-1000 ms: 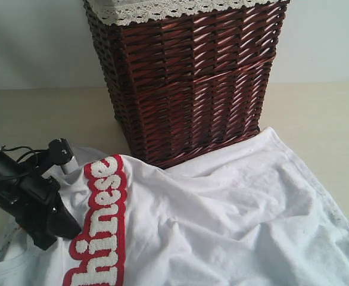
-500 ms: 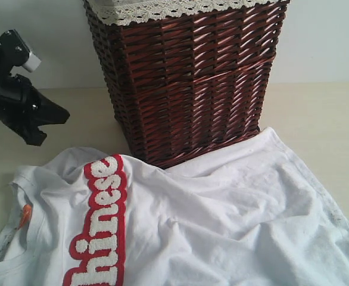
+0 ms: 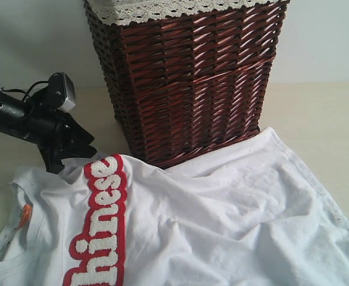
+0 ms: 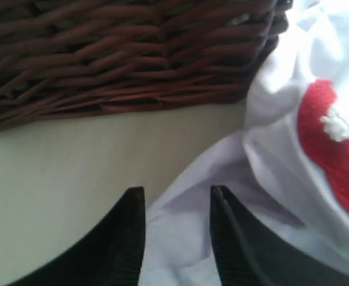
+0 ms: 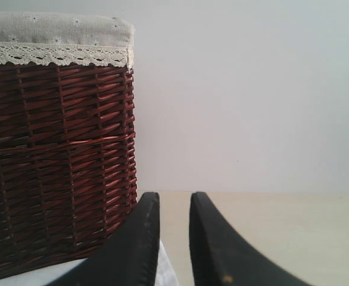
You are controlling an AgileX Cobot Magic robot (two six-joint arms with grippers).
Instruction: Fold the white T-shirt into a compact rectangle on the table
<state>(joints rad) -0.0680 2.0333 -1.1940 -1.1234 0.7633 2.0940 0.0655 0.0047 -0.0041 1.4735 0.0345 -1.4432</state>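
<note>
Check the left gripper (image 4: 177,192) first. Its jaws stand moderately apart, and nothing is clamped between them. The white T-shirt (image 3: 222,202) lies spread and wrinkled on the table (image 3: 317,119), directly beneath and ahead of this gripper. The hem of the cloth runs through the gap between the jaws: one finger is over bare table, the other over white fabric. You cannot tell from either view whether the fingertips touch the cloth.

Beyond the left gripper's tips, note the base of the wicker basket (image 3: 192,77), which stands upright on the table. The shirt's far edge lies against the foot of the basket. The red band with fuzzy white lettering (image 3: 103,220) lies off to the cloth side of the gripper. The orange neck tag (image 3: 25,215) sits at the collar, on the near side of the gripper in the exterior view.

Now check the right gripper (image 5: 174,195) (seen only in its own wrist view). Its jaws show a narrow gap and hold nothing. It is raised level with the basket wall, which stands to one side of it, with the lace trim (image 5: 55,55) higher up. A small patch of white shirt shows just below its fingers.
</note>
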